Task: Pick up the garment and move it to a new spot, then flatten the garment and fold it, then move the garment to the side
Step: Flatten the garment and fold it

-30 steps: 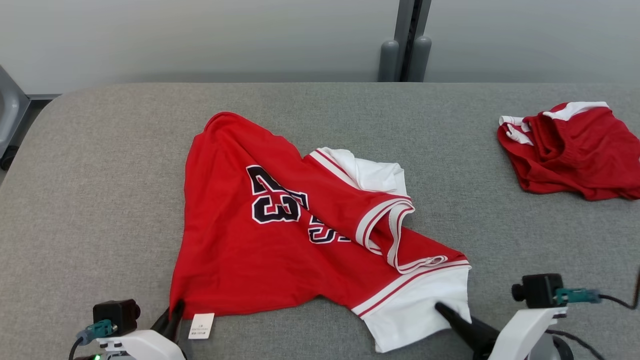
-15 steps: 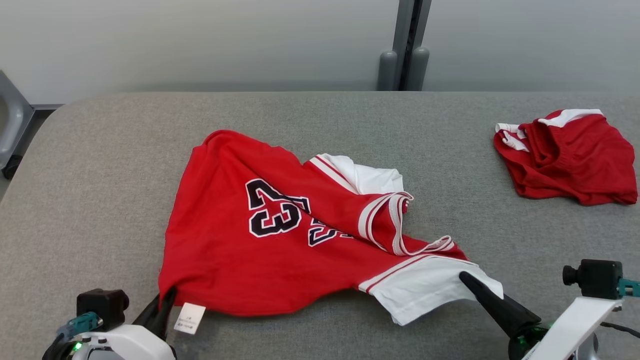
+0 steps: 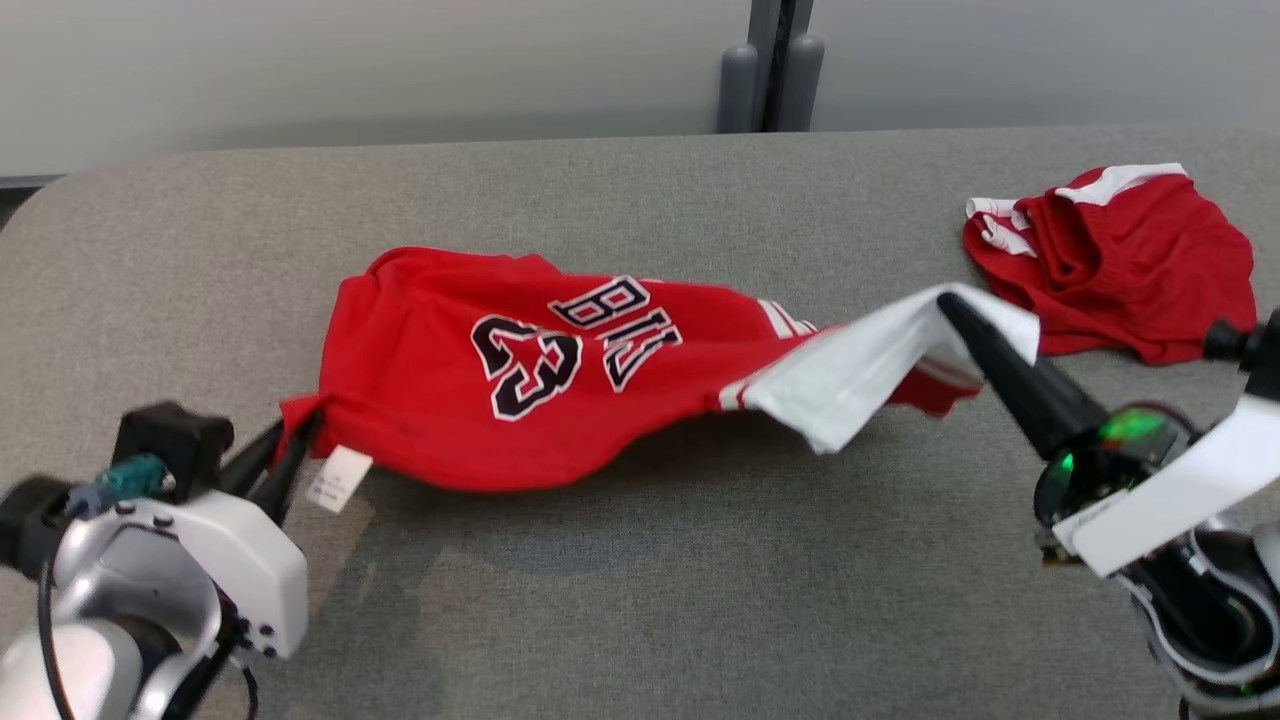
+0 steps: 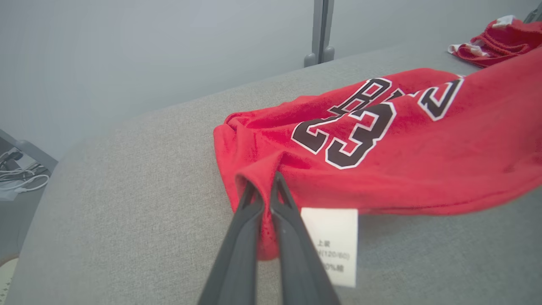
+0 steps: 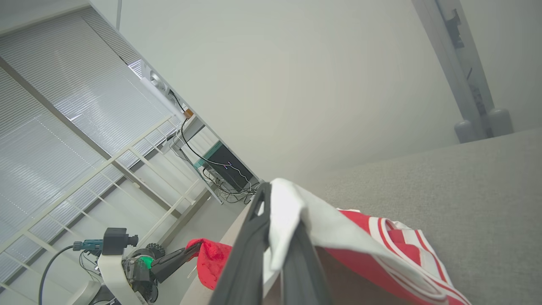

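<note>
Grey cloth-covered table [image 3: 620, 190], with a pale wall rising behind its far edge: you are viewing one lot in handling.

1. Red jersey [image 3: 440, 400], number 23 in black and white. It is hanging stretched across the table's middle, slung between both grippers, with its belly sagging and throwing a shadow on the table's near half. You cannot tell whether its far edge is touching the table.
2. White label [image 3: 338, 478]. It is dangling from the jersey's corner toward the table's left end.
3. Left gripper [image 3: 298, 432]. It is pinching that red corner, fingers clamped together on the cloth.
4. Right gripper [image 3: 948, 302]. It is clamping the jersey's white panel [image 3: 850, 375] and holding it up toward the table's right end.
5. Second red garment [image 3: 1110, 270], white-trimmed. It is lying bunched at the table's far right corner.
6. Grey post [image 3: 765, 70]. It is standing just behind the table's far edge.
</note>
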Robot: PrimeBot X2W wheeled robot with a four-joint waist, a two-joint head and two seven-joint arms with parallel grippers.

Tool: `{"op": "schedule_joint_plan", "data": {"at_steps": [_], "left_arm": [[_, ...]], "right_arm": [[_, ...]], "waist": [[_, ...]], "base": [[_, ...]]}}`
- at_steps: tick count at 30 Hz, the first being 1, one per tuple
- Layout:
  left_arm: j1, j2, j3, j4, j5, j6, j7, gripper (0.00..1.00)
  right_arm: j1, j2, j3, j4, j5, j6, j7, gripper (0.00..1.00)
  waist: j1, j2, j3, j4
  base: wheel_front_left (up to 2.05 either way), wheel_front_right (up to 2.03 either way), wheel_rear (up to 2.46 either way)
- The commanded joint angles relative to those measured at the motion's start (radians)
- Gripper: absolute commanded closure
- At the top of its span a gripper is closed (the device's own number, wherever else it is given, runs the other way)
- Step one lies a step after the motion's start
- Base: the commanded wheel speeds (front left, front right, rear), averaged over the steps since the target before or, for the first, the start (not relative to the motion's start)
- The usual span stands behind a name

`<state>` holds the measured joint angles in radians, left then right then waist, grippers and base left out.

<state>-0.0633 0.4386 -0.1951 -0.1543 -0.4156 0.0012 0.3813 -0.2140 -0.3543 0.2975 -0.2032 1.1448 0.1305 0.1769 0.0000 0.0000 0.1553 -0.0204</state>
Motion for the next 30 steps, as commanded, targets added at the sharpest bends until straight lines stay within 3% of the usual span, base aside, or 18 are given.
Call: {"op": "schedule_joint_plan", "data": {"at_steps": [1, 10, 14, 15, 16, 24, 30], "left_arm": [[-0.081, 0.033, 0.005, 0.000, 0.014, -0.019, 0.024, 1.00], [-0.532, 0.099, -0.075, 0.188, 0.013, -0.120, 0.098, 1.00], [-0.695, 0.098, -0.108, 0.294, -0.018, -0.130, 0.098, 1.00], [-0.860, 0.107, -0.161, 0.384, -0.040, -0.131, 0.101, 1.00], [-0.860, 0.107, -0.161, 0.384, -0.040, -0.131, 0.101, 1.00], [-1.300, 0.130, -0.331, 0.568, -0.077, -0.132, 0.051, 1.00], [-1.587, 0.073, -0.302, 0.765, -0.111, -0.132, -0.037, 1.00]], "right_arm": [[-0.079, -0.018, 0.002, 0.015, 0.013, 0.001, -0.023, 1.00], [-0.460, -0.099, 0.059, 0.107, 0.066, 0.001, -0.054, 1.00], [-0.600, -0.121, 0.088, 0.168, 0.076, 0.001, -0.047, 1.00], [-0.742, -0.140, 0.118, 0.233, 0.088, 0.001, -0.032, 1.00], [-0.742, -0.140, 0.118, 0.233, 0.088, 0.001, -0.032, 1.00], [-1.123, -0.163, 0.181, 0.407, 0.113, 0.001, -0.011, 1.00], [-1.394, -0.143, 0.191, 0.528, 0.122, 0.001, -0.061, 1.00]], "waist": [[0.0000, 0.0000, 0.049, -0.009], [0.0000, 0.0000, 0.263, -0.009], [0.0000, 0.0000, 0.337, -0.014], [0.0000, 0.0000, 0.400, -0.018], [0.0000, 0.0000, 0.400, -0.018], [0.0000, 0.0000, 0.533, -0.020], [0.0000, 0.0000, 0.614, -0.025]], "base": [[0.00, 0.00, 0.00], [0.00, 0.00, 0.00], [0.00, 0.00, 0.00], [0.00, 0.00, 0.00], [0.00, 0.00, 0.00], [0.00, 0.00, 0.00], [0.00, 0.00, 0.00]]}}
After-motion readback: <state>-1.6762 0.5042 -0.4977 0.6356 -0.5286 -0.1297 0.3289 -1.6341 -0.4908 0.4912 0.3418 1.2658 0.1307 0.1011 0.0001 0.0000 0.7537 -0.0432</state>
